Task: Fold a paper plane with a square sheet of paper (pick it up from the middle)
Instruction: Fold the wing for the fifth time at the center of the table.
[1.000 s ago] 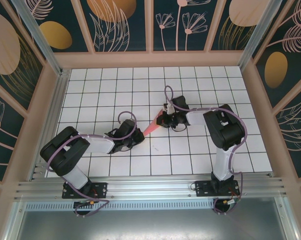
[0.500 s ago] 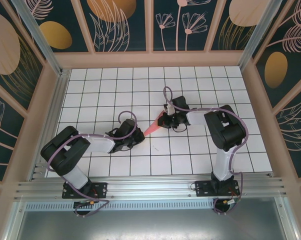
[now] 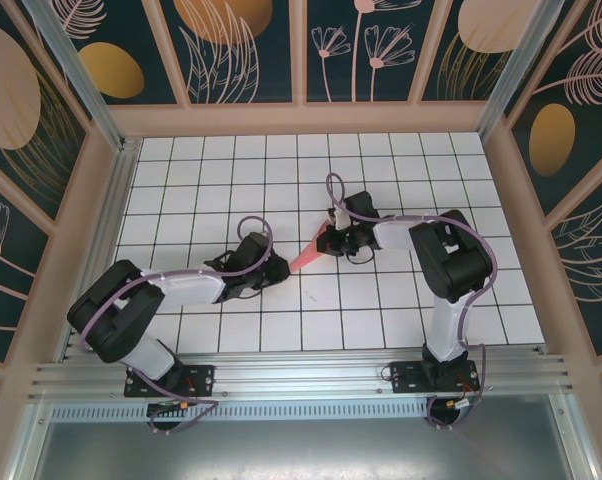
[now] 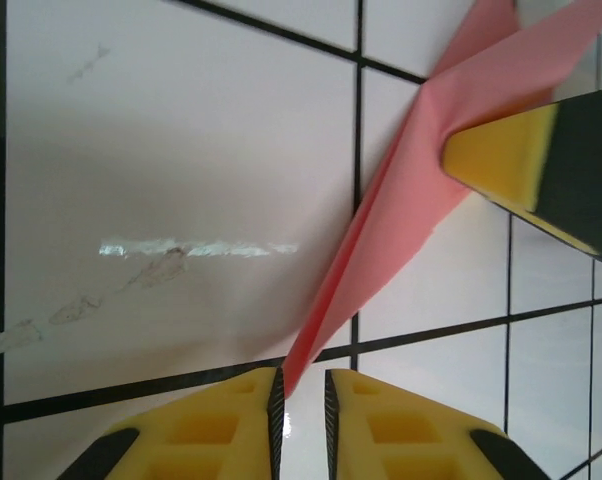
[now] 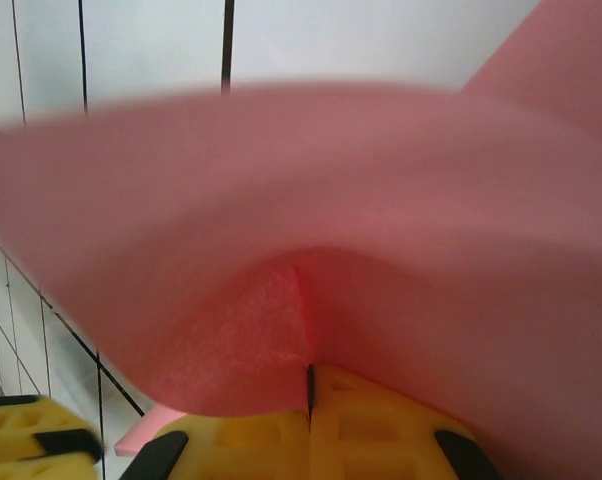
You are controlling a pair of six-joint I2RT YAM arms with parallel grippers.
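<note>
The square sheet of paper now stands folded into a narrow pink-red paper plane [image 3: 306,254], lying slantwise over the white grid table [image 3: 201,170] between the two arms. My right gripper [image 3: 328,240] is shut on its wide end, and the paper [image 5: 381,200] bulges up out of the closed right gripper [image 5: 309,372]. The plane's pointed tip [image 4: 299,368] reaches into my left gripper [image 4: 301,378], whose jaws stand a narrow gap apart, the tip resting against the left pad. In the top view the left gripper [image 3: 278,268] sits at the plane's low end. A right fingertip [image 4: 521,160] presses on the plane.
The table is walled by patterned panels [image 3: 241,50] and aluminium posts [image 3: 76,75]. An aluminium rail [image 3: 301,375] runs along the near edge by the arm bases. Smudges [image 4: 151,265] mark the tile in front of the plane.
My left jaws have parted a little, loosening their hold on the plane's tip. The left arm has risen slightly. The right gripper has stayed shut in place.
</note>
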